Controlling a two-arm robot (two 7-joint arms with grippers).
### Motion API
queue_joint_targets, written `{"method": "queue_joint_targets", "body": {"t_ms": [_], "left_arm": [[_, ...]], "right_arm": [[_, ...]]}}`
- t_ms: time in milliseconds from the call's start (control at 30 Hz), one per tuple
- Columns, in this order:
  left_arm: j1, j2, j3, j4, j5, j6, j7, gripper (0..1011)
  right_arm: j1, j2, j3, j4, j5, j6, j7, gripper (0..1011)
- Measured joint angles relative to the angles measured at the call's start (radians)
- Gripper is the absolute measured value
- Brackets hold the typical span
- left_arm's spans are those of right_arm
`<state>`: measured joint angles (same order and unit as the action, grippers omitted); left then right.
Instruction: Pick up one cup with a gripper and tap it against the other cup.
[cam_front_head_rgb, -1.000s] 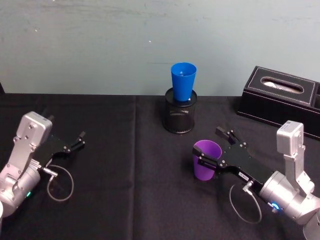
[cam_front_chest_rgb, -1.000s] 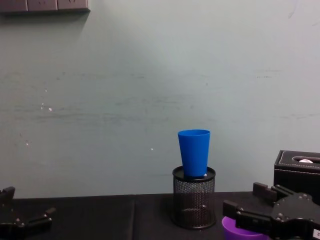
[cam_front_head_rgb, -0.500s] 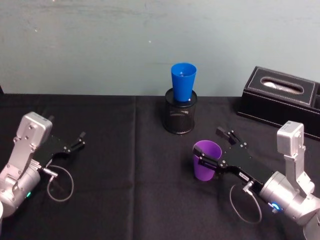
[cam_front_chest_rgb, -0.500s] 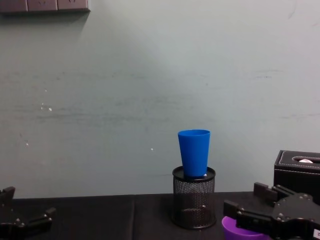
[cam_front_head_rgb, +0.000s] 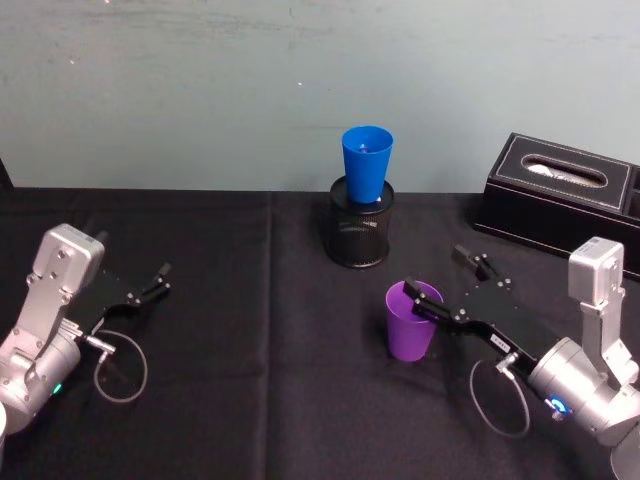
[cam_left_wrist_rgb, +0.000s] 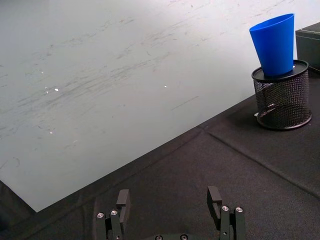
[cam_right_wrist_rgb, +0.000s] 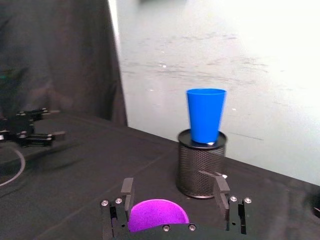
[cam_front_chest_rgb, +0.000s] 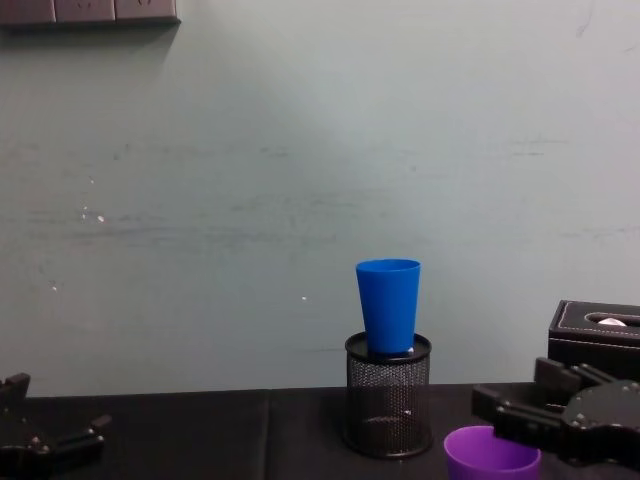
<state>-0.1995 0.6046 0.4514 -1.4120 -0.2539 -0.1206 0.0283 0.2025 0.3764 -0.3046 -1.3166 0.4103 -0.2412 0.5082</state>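
Purple cup (cam_front_head_rgb: 412, 320) upright, mouth up (right gripper (cam_front_head_rgb: 448, 283) open, beside)

Head view high and downward, chest view low and level, both on the blue cup (cam_front_head_rgb: 367, 164) on the mesh holder (cam_front_head_rgb: 360, 238).

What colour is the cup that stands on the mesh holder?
Bright blue cup, plain, seen best in the chest view.

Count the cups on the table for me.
2. The purple cup stands on the black cloth with the open right gripper beside it. The blue cup sits on the mesh pen holder farther back.
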Motion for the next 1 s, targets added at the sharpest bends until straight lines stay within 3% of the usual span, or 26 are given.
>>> {"method": "queue_joint_targets", "body": {"t_ms": [1000], "left_arm": [[0.000, 0.000, 0.000, 0.000, 0.000, 0.000, 0.000, 1011]], "right_arm": [[-0.006, -0.054, 0.097, 0.034, -0.039, 0.009, -0.114, 1003]]}}
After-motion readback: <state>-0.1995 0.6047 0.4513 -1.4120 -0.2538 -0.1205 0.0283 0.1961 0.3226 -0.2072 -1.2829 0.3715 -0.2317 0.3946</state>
